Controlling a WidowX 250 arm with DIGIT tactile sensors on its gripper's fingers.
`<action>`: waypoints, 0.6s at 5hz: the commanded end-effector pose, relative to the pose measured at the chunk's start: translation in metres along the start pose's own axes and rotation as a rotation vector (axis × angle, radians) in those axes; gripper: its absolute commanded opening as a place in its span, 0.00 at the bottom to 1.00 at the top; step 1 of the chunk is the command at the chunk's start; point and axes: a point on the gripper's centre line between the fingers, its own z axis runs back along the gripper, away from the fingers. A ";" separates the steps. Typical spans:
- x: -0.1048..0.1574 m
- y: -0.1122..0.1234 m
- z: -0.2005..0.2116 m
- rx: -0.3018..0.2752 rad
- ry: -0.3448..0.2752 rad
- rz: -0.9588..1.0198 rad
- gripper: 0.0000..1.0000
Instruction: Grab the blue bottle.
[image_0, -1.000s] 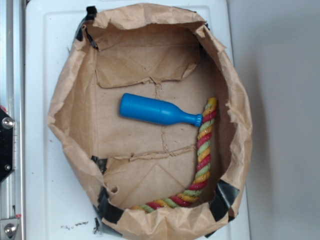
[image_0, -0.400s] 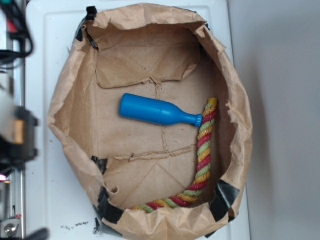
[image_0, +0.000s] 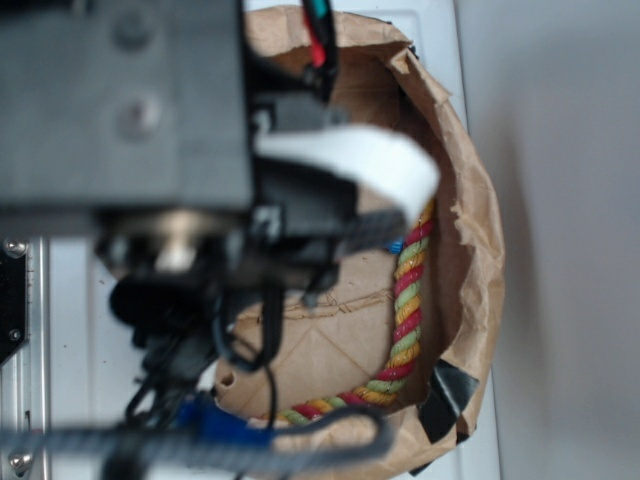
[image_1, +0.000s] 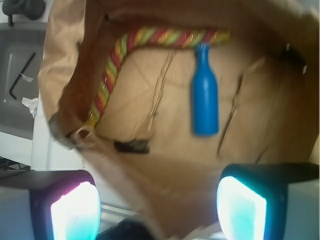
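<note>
The claw is spread wide above the bag. The bottle touches the rope, so the claw might grab rope too.

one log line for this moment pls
phase: approach | hand: open, empty, above bag rim | blue bottle: lying flat in paper bag, cap touching rope | grasp: not yet
</note>
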 end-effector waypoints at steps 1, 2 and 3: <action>0.026 0.046 -0.012 0.020 -0.139 -0.170 1.00; 0.023 0.067 -0.042 0.019 -0.123 -0.152 1.00; 0.023 0.067 -0.042 0.019 -0.123 -0.152 1.00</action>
